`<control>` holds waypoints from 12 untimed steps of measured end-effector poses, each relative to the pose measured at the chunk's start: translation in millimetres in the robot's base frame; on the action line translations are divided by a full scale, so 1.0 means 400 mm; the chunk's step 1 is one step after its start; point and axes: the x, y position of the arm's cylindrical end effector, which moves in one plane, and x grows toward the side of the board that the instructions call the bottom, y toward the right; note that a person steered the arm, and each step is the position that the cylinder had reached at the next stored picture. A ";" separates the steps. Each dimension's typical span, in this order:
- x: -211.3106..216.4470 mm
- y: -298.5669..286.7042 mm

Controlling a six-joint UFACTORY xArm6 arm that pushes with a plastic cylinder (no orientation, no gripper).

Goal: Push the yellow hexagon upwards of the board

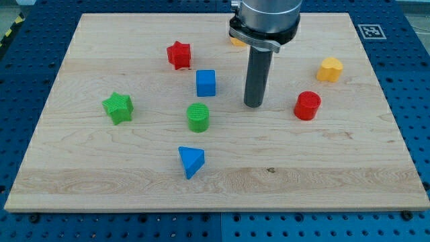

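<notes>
A yellow block [235, 42], mostly hidden behind the arm's collar, lies near the view's top; only a small edge shows, so I cannot make out its shape. My tip [254, 105] rests on the board below that block, with a gap between them. The tip stands to the right of the blue cube [205, 83] and to the left of the red cylinder [308, 105]. It touches no block.
A yellow heart-like block [329, 69] lies at the right. A red star [179, 54] is at the upper left, a green star [118, 107] at the left, a green cylinder [198, 117] in the middle, and a blue triangle [191, 161] below it. All lie on the wooden board [101, 181].
</notes>
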 end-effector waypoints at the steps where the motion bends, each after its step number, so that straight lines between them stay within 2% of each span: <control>1: 0.000 -0.008; 3: -0.001 -0.013; 4: -0.019 0.035; 6: -0.118 0.047; 8: -0.267 0.050; 12: -0.324 0.006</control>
